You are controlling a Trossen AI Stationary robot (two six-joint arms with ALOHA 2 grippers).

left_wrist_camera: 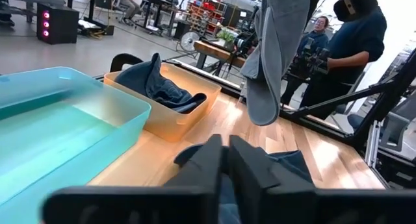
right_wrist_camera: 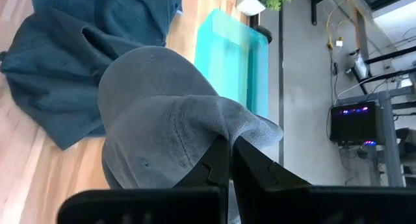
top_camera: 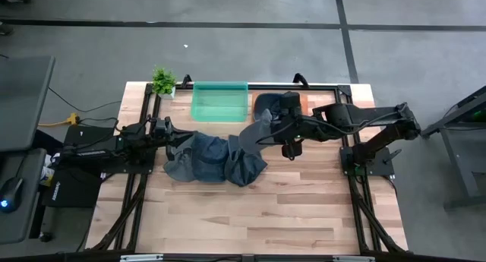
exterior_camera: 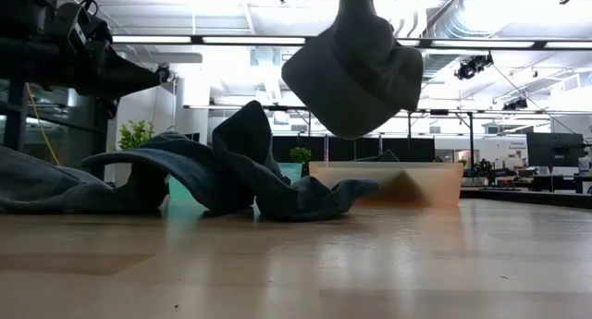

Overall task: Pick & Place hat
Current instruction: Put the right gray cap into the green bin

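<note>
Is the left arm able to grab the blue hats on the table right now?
Probably yes. The left gripper hovers above the hats, with nothing between them. The right gripper is away, holding the grey hat up in the air.

A pale wooden tabletop [top_camera: 250, 209] carries a heap of blue denim hats [top_camera: 213, 159], a translucent teal plastic bin [top_camera: 220, 101], an orange bin [top_camera: 302, 101] and a small green potted plant [top_camera: 163, 81]. The right gripper [top_camera: 267, 126] holds a grey fabric hat [top_camera: 258, 133] over the denim; the left gripper [top_camera: 176, 137] hovers above the heap.
</note>
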